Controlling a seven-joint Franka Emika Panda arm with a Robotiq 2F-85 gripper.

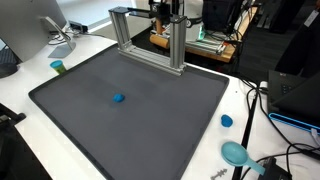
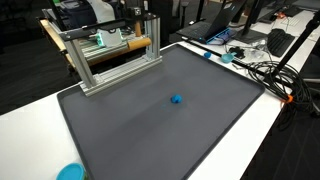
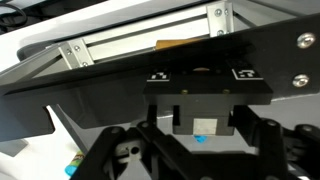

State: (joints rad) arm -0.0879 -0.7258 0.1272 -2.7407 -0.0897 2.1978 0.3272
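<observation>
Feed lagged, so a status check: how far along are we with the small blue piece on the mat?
Nothing looks done yet: the blue piece lies untouched on the mat. In hand: the gripper, open and empty in the wrist view, points toward it, well apart. Left, probably: reaching and gripping it.

grey mat (image 1: 150, 130) | aluminium frame (image 1: 178, 48) | blue cap (image 1: 227, 121) | teal scoop (image 1: 235, 152) | green cup (image 1: 58, 67)

Dark mat (image 1: 150, 125) covers a white table (image 1: 18, 98).

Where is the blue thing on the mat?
In both exterior views the blue thing lies near the middle of the dark mat, apart from the metal frame.
</observation>
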